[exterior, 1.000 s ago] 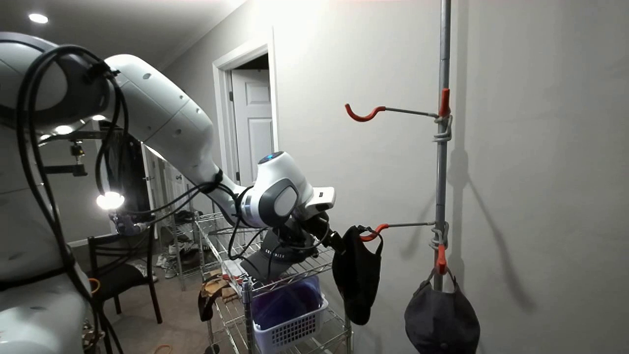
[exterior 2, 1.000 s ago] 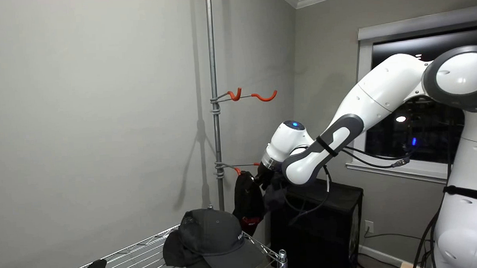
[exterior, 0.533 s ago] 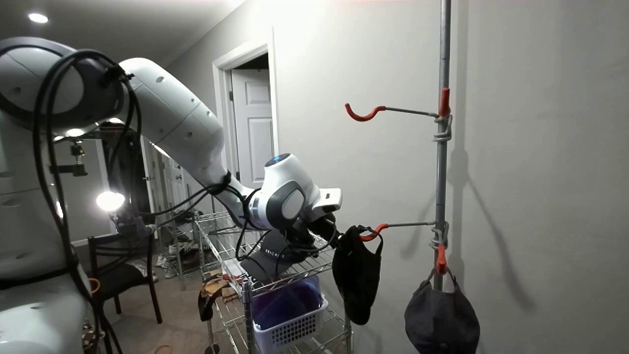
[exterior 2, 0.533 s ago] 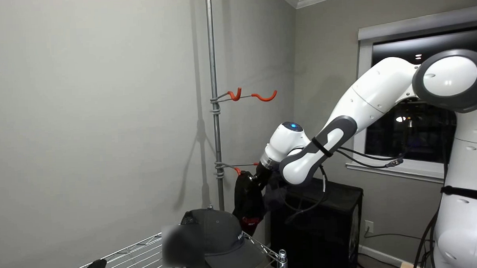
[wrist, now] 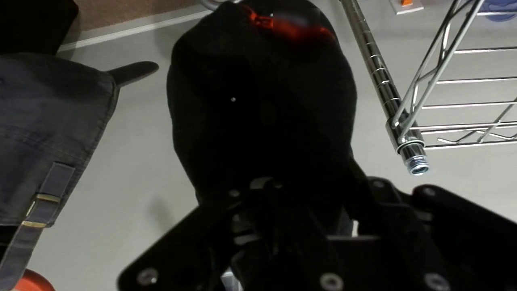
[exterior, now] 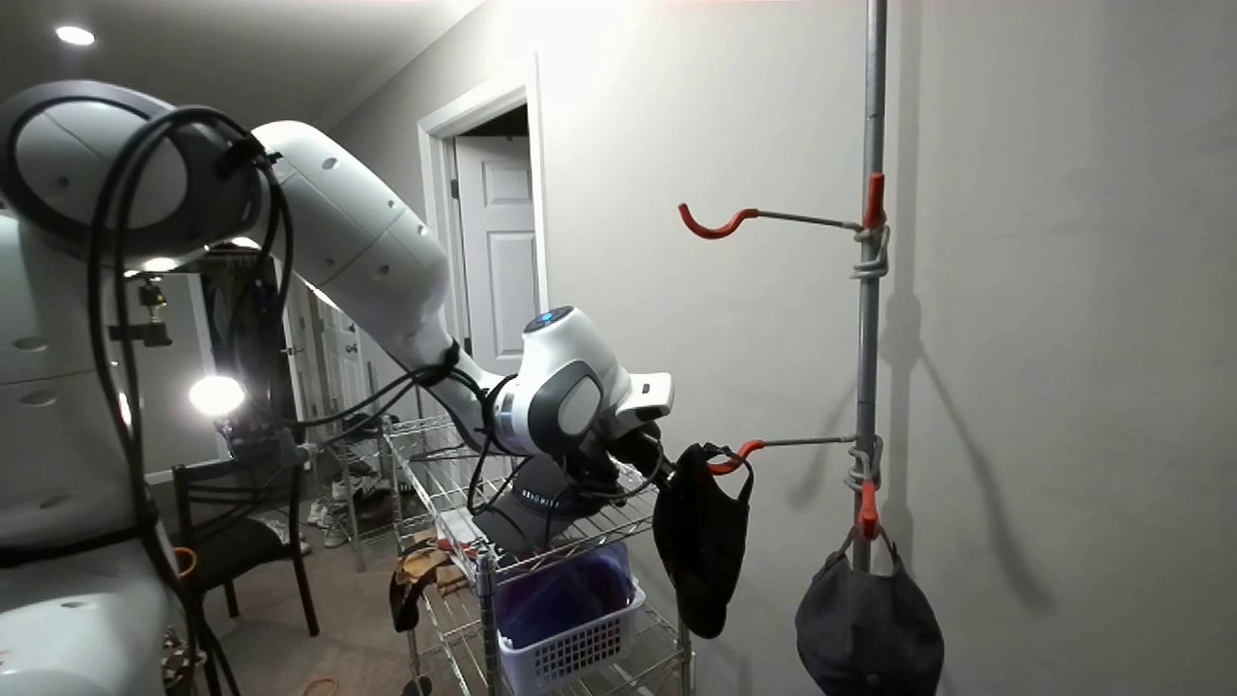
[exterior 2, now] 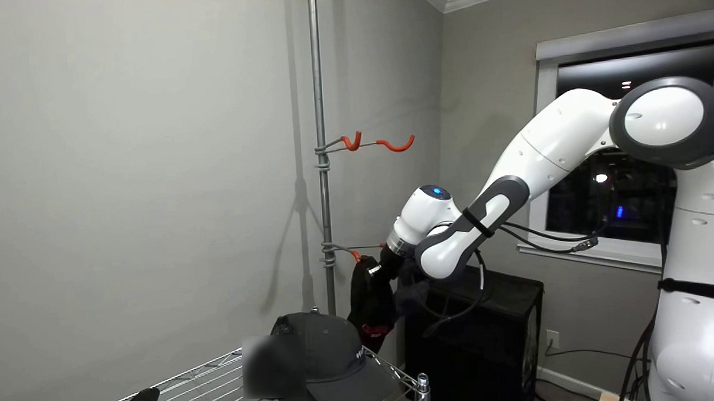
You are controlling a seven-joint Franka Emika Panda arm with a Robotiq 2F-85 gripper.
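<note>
A soft, matte black cap (exterior: pixel 703 556), deep and rounded in the crown, hangs by its strap loop from a red-coated, curved hook (exterior: pixel 750 449) low on the round grey metal pole (exterior: pixel 871 329), out to the pole's left in an exterior view. The hand (exterior: pixel 667 474) is at the cap's upper edge, on the side away from the pole; dark against dark, I cannot tell whether its fingers are apart or clamped on the cloth. A woven grey cap (exterior: pixel 868 623) hangs in front of the pole. Farther left of the pole, a chrome wire shelf (exterior: pixel 487 619) bears a charcoal cap (exterior 2: pixel 326 350), with a slotted pale plastic basket (exterior: pixel 572 652) below. Behind the pole is a smooth, light grey wall (exterior: pixel 1092 290)
</note>
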